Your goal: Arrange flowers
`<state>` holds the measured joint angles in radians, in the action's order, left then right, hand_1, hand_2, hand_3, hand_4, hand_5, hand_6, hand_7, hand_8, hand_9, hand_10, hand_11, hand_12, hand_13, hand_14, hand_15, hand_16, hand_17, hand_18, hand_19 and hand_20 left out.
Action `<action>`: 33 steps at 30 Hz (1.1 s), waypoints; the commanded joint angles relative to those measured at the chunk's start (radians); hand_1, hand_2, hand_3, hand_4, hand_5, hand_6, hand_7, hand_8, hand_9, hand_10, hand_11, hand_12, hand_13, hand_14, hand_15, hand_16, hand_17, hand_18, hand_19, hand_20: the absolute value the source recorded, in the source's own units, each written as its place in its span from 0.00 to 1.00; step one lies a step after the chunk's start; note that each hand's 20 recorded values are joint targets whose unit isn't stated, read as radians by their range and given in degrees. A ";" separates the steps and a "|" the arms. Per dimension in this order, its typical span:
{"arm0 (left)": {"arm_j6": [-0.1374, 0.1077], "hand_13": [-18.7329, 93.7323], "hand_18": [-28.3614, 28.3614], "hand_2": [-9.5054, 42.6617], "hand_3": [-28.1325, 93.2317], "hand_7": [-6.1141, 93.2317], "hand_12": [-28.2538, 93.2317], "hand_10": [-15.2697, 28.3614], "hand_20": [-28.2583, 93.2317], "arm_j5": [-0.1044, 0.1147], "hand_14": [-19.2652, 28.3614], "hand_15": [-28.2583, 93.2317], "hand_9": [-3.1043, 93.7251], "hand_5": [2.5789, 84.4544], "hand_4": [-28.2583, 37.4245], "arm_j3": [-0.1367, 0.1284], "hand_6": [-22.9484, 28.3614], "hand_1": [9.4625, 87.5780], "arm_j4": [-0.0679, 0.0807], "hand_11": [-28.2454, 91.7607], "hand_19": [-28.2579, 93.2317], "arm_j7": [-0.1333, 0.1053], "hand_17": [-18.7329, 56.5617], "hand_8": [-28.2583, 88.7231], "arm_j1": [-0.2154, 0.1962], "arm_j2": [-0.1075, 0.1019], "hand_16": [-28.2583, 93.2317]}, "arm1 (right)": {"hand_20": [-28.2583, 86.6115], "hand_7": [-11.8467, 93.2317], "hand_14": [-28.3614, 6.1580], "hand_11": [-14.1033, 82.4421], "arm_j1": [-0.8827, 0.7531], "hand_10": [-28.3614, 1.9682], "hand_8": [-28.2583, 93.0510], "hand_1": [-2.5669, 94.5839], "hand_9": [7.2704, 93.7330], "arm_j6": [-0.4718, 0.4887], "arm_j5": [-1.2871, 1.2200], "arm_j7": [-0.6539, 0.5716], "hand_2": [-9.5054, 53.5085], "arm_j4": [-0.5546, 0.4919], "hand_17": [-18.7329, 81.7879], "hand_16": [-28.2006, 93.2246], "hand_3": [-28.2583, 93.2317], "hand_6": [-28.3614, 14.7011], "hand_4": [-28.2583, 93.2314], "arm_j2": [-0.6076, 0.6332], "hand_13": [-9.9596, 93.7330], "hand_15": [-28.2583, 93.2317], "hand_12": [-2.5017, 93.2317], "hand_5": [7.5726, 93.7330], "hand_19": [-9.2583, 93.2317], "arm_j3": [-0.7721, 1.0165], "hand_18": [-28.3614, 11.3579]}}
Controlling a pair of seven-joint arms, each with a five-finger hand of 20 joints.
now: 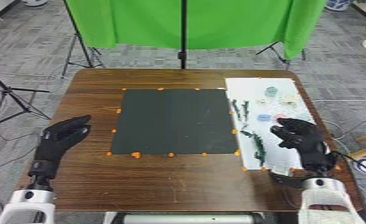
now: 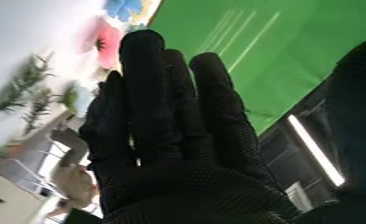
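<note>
From my console I see my rounded white arms [image 1: 28,197], black wrists [image 1: 43,170], a thin dark cable [image 1: 357,162] by the right one, and left hand [image 1: 66,134] and right hand [image 1: 298,137] sheathed in black, finely meshed fabric.

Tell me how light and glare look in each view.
Head view: the white sheet is bright, the dark mat evenly lit. Right wrist view: a light strip glares, pale streaks cross the green cloth, and the right hand is mostly dark.
</note>
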<state>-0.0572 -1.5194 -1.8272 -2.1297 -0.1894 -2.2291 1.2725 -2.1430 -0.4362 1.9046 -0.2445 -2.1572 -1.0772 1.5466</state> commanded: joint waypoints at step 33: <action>0.100 0.53 0.76 0.18 0.74 0.19 0.32 0.69 0.38 -0.030 0.81 0.43 0.54 0.57 0.17 -0.008 0.55 0.31 -0.027 0.41 0.39 0.089 0.35 0.19 -0.015 -0.022 0.23 | 0.84 0.25 0.73 0.41 0.334 0.40 0.18 0.33 0.89 0.433 0.522 -0.514 0.00 0.027 0.81 0.61 0.69 0.50 0.00 0.331 0.93 0.81 0.30 0.80 1.00 -0.366 0.29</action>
<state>0.0290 -1.5408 -1.8326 -2.1529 -0.1179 -2.2303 1.2516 -1.7892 -0.0292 2.4388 -0.7421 -2.1288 -0.7580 1.1925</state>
